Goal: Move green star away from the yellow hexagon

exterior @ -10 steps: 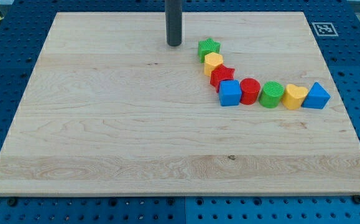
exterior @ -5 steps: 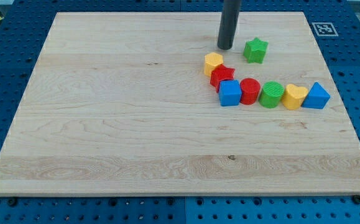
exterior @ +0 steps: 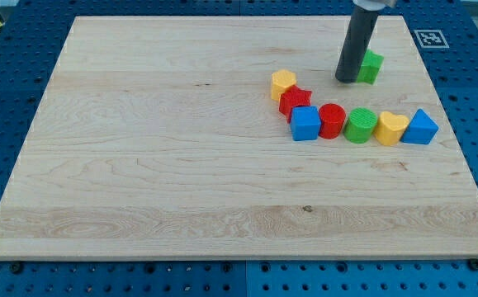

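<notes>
The green star lies near the view's top right, partly hidden behind my rod. My tip rests on the board touching the star's left side. The yellow hexagon sits well to the star's left, at the upper end of a curved row of blocks. A wide strip of bare wood separates the star from the hexagon.
The row runs from the hexagon down to the right: a red star, blue cube, red cylinder, green cylinder, yellow heart, blue triangle. The wooden board's right edge lies beyond the star.
My rod has swept from the view's left to the right along the top, pushing the green star off the yellow hexagon and further right.
</notes>
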`<state>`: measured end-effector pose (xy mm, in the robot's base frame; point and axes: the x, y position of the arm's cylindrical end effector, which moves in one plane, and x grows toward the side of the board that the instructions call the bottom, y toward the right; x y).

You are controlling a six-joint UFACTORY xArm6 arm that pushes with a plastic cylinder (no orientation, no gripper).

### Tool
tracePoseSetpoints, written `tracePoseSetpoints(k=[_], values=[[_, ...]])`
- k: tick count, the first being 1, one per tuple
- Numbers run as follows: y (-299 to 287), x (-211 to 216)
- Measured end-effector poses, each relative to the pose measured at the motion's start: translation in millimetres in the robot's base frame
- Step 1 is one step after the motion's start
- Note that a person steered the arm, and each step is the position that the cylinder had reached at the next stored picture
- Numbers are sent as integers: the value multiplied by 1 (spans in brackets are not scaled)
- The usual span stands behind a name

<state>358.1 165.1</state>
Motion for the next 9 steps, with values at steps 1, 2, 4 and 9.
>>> tracePoseSetpoints(k=[1,2,4,9], values=[[25,6],[37,-29],[15,-22],[49,-63]])
